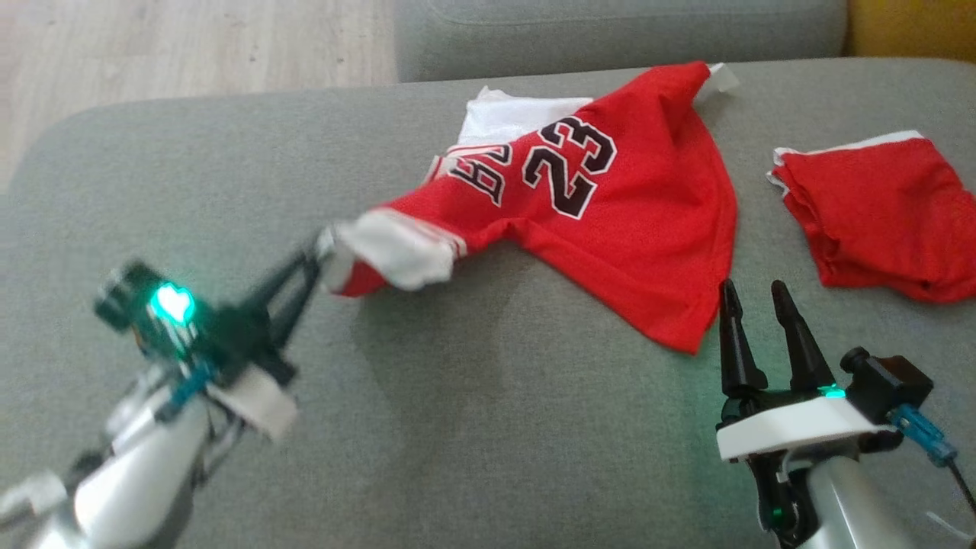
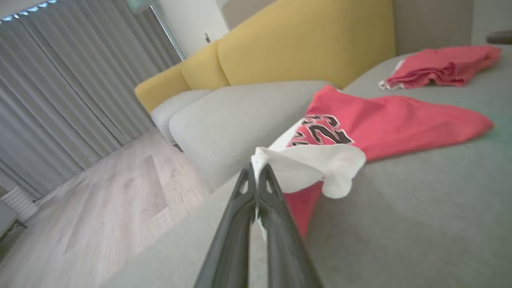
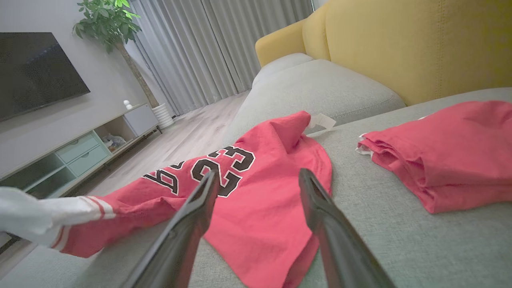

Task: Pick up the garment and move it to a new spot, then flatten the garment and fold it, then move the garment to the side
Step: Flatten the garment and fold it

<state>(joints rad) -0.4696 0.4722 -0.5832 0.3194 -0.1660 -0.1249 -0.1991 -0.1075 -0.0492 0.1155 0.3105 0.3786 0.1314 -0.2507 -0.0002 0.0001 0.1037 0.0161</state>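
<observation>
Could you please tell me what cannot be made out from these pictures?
Head view: the left hand is blurred, so its grip on the jersey is unclear there.
Head and right wrist views: the jersey's lettering beside the 23 is lost in folds.
Head view: the other red garment is cut by the right edge; its type is unclear.
White tag: too small to read.

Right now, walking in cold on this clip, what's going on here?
The left end effector is shut on a white-trimmed end of the red 23 jersey, which is stretched toward the robot's left across the grey sofa cushion. The jersey is rumpled, not yet flattened or folded. The right end effector is open and holds nothing, close to the jersey's near hem. A second red garment lies bunched off to the right.
</observation>
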